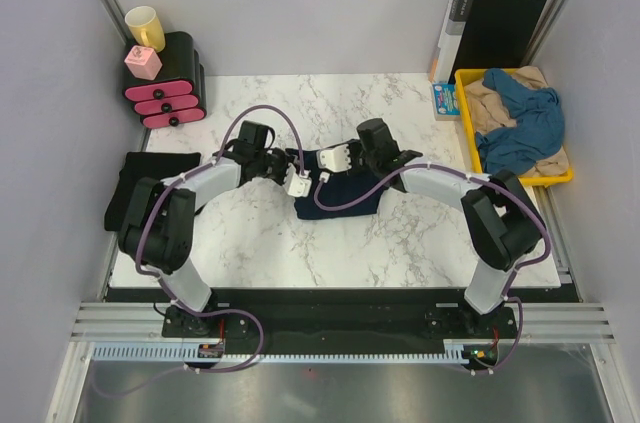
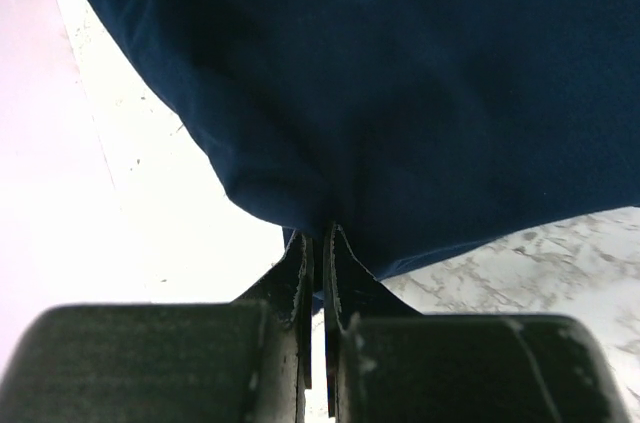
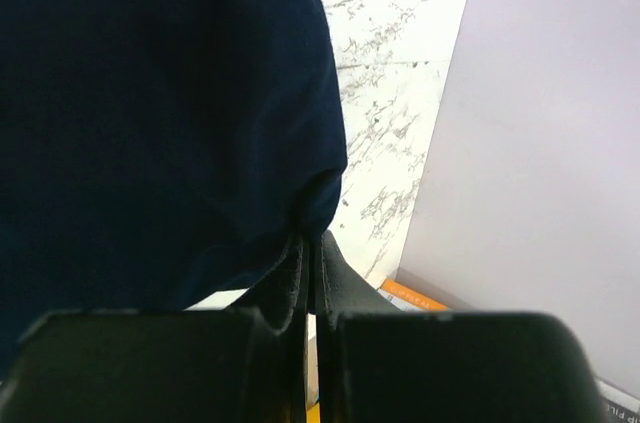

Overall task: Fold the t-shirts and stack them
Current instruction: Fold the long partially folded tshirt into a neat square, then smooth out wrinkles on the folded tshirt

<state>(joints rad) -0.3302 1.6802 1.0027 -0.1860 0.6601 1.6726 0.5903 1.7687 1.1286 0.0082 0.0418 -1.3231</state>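
One navy t-shirt (image 1: 345, 191), bunched, long axis left-right

No writing can be read here. The small blue packet (image 1: 445, 98) beside the yellow tray (image 1: 466, 119) carries print too small to read.

Overhead view plus two wrist close-ups.
Overhead looks down from behind; both wrist cameras closely face the same navy shirt (image 1: 345, 198).
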